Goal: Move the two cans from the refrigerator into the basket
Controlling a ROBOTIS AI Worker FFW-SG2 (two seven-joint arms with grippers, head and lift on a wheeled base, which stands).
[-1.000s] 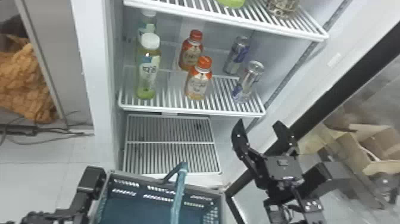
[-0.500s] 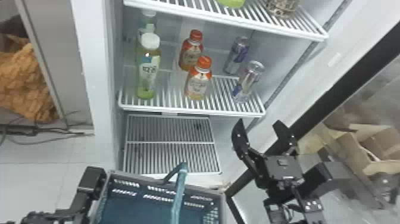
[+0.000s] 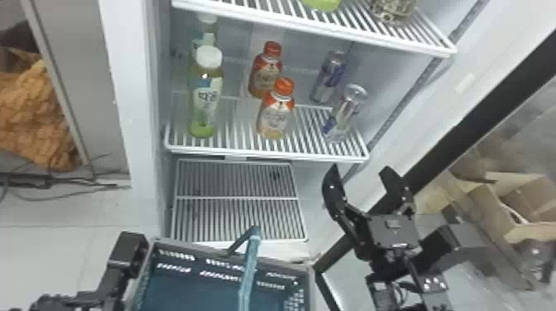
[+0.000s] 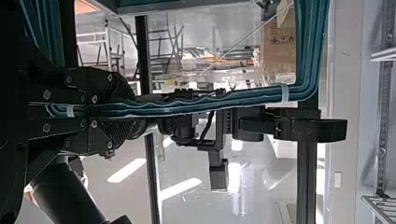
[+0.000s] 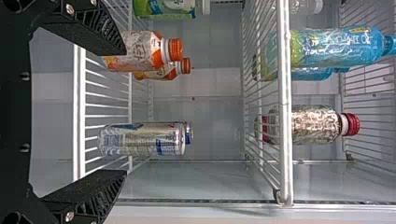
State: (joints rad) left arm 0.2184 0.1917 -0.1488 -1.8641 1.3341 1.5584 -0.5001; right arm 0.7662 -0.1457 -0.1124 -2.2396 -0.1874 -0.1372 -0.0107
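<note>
Head view: near side of basket (image 3: 190,289) cut off; top of green-bottomed bottle (image 3: 322,4) too. Far white-capped bottle (image 3: 207,31) partly behind near white-capped bottle (image 3: 205,99). Right wrist view: far can (image 5: 189,133) mostly behind near can (image 5: 144,140).

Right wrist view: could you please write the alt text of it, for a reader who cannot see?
The robot's black right pincer is open before two silver-and-blue metal cans, one behind the other, on a white wire shelf. Two orange-capped plastic bottles share this shelf; blue-and-green plastic bottles and a red-capped, mottled bottle stand above.
</note>
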